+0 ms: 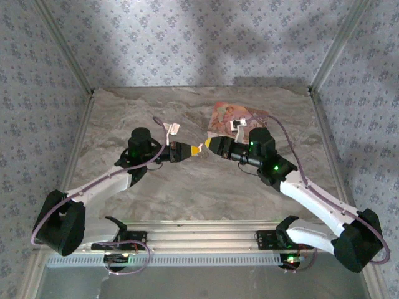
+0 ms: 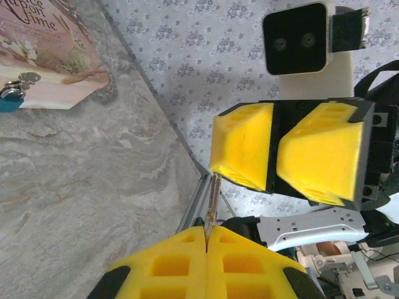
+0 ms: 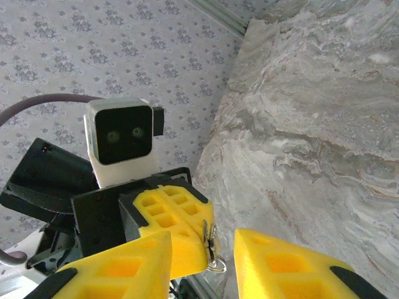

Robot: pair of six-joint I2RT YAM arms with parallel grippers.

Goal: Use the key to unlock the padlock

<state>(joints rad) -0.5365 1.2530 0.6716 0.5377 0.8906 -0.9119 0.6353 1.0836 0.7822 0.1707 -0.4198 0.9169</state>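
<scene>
One key [image 2: 212, 202] stands edge-on, a thin metal blade pinched between the pressed-together yellow pads of the left gripper [image 2: 207, 240]. In the right wrist view the key [image 3: 212, 246], with a small ring at its end, sits in the gap between the two spread fingers of the right gripper [image 3: 202, 252], which grip nothing. From above, the two grippers meet tip to tip over the marble table [image 1: 187, 187], well above its surface. One pink book [image 2: 43, 50] lies beyond. At its edge rests one blue piece [image 2: 7, 103] with silvery loops; whether this is the padlock cannot be told.
</scene>
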